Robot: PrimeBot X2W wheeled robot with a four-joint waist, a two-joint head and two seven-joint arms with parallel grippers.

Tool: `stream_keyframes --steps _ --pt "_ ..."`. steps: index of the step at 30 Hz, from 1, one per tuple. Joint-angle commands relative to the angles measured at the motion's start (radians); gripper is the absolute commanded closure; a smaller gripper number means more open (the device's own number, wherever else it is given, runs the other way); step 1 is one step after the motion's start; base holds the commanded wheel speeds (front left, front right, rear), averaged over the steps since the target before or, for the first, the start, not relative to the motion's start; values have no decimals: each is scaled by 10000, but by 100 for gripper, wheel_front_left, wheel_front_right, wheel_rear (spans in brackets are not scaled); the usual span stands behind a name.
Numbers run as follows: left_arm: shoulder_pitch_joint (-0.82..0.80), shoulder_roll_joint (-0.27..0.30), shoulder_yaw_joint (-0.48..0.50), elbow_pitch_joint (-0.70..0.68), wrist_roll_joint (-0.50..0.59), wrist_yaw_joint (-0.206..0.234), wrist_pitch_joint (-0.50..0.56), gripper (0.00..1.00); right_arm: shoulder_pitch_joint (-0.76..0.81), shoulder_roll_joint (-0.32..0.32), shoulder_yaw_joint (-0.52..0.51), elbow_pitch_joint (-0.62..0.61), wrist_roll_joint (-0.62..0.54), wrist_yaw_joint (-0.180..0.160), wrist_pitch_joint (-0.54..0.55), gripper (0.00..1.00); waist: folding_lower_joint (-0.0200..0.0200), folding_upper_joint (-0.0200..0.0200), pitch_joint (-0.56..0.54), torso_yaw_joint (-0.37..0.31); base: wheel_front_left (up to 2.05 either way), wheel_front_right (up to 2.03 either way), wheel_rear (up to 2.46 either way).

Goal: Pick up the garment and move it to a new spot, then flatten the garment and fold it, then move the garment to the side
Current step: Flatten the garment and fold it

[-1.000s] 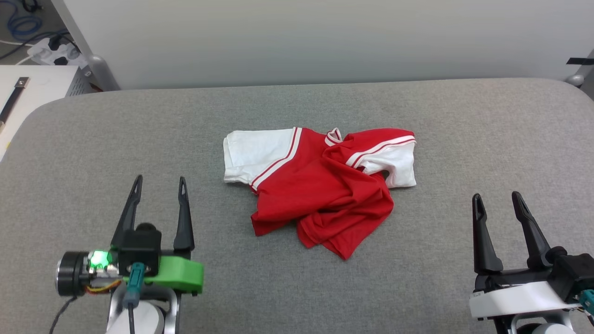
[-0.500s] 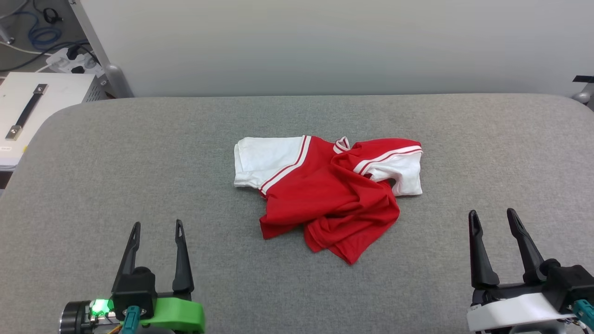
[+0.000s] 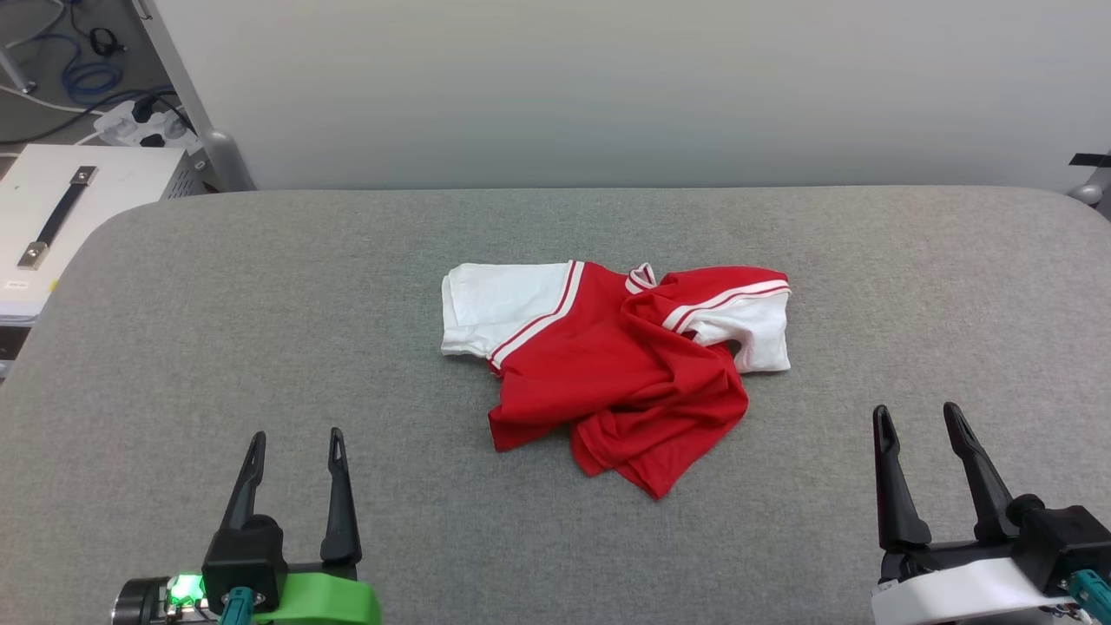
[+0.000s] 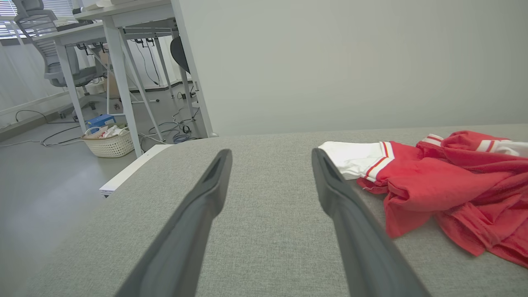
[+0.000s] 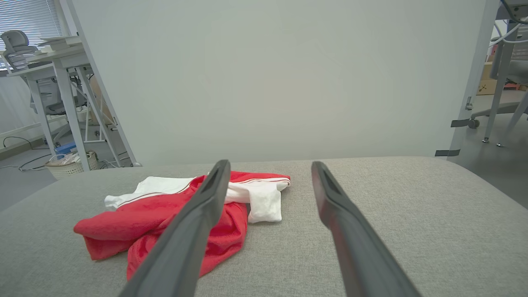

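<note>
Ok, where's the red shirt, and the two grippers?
red jersey T-shirt (image 3: 599,365), head view, red body cloth.
left gripper (image 3: 296,434), head view, midway between fingertips.
right gripper (image 3: 916,408), head view, midway between fingertips.

I can read no text, number or brand from here. The garment (image 3: 608,365) shows only red and white cloth with striped trim. A small sticker (image 3: 12,284) on the white case (image 3: 121,178) is too tiny to read.

A white handled box (image 3: 117,178) sits beside the grey fabric table (image 3: 260,347)

Garment (image 3: 608,365) (crumpled) on grey table (image 3: 260,304)
</note>
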State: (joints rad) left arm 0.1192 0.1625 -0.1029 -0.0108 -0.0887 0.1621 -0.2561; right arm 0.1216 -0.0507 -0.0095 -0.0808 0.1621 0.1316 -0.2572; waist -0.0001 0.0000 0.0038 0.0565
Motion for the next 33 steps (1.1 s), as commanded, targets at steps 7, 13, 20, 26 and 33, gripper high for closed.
stream_keyframes --steps 7,13,20,26,33 --pt "166 -286 326 81 287 -351 -57 0 84 5 37 39 52 -9 -46 0 1 0 4 1 0 0 0" --pt "65 -413 427 386 292 -757 -57 0 77 5 41 34 45 -9 -46 0 1 0 31 -15 0 0 0" --pt "-1446 -128 727 824 156 -1619 -57 0 -203 5 158 -36 -11 -9 -46 0 1 0 379 -182 0 0 0" --pt "-3567 416 862 1654 35 -2415 -57 0 -592 5 277 -138 -77 -9 -46 0 1 0 997 -500 0 0 0" --pt "-6442 1133 363 3779 -605 -2870 134 0 -1175 5 426 -340 -81 -9 -46 0 1 0 1925 -1010 0 0 0"
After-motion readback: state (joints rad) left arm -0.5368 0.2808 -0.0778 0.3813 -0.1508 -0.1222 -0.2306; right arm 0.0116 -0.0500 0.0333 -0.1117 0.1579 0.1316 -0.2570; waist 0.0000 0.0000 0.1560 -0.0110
